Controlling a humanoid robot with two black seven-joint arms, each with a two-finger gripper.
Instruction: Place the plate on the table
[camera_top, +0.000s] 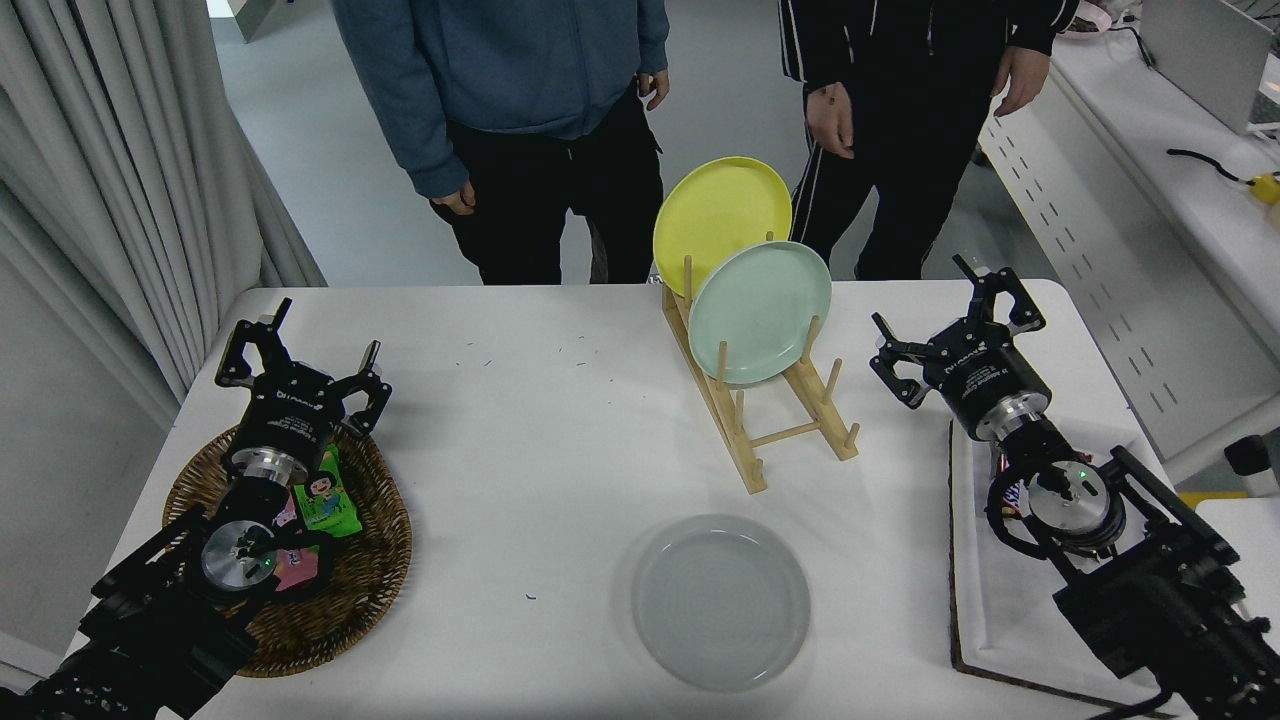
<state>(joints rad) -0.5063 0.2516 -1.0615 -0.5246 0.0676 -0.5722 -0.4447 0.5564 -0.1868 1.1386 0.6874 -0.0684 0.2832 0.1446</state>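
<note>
Since the grey plate (720, 602) lies flat on the counter (540, 420), well left of the wide-open, empty right tool (955, 320), it looks stiff, slippery, best pinched by its rim.

Three plates were on the worktop (520, 420): one grey plate (720, 602) lying flat, one mint green plate (760, 310) and one yellow plate (720, 212) standing in a single wooden rack (745, 440). One wicker basket (350, 590), one white tray (985, 620), two robot tools and two people (520, 90) were also present.
</note>
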